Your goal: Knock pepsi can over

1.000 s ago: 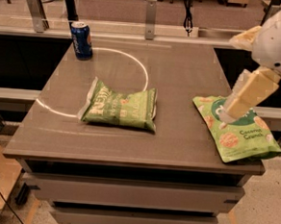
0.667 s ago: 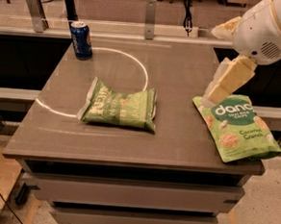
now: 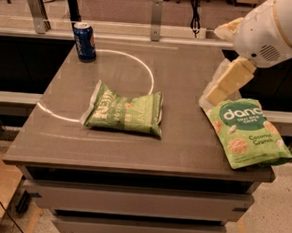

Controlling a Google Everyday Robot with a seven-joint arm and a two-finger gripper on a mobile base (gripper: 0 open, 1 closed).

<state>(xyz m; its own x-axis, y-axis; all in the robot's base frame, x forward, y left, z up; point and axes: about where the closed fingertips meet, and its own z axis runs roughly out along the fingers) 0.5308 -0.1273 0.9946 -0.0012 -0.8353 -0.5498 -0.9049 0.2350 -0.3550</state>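
- Tool (image 3: 215, 96) low over the right side of the desk (image 3: 184, 141), just at the upper edge of the right-hand snack bag (image 3: 248, 133); spread wide.
- Can (image 3: 84, 41) upright at the far left corner, close to the back edge and well apart from the tool.
- Long crossing ahead, by the look of it: a low sweep likely to catch the middle snack bag (image 3: 125, 111), lying between the two, and shove it along.
- Right-hand bag seemingly hanging over the desk's right edge; a snag on leaving could pull it to the floor.
- Contact too low on the can: likely a slide rather than a tip. Contact aimed backward or leftward: possibly a roll off the near edges into the dark gap behind.
- Glancing touch: maybe only a wobble, can left standing.
- Surface: flat grey-brown top with a white arc (image 3: 148, 71) marked on it, stepped tiers below.
- Room: rail with metal posts (image 3: 156, 18) behind, speckled floor at lower right.
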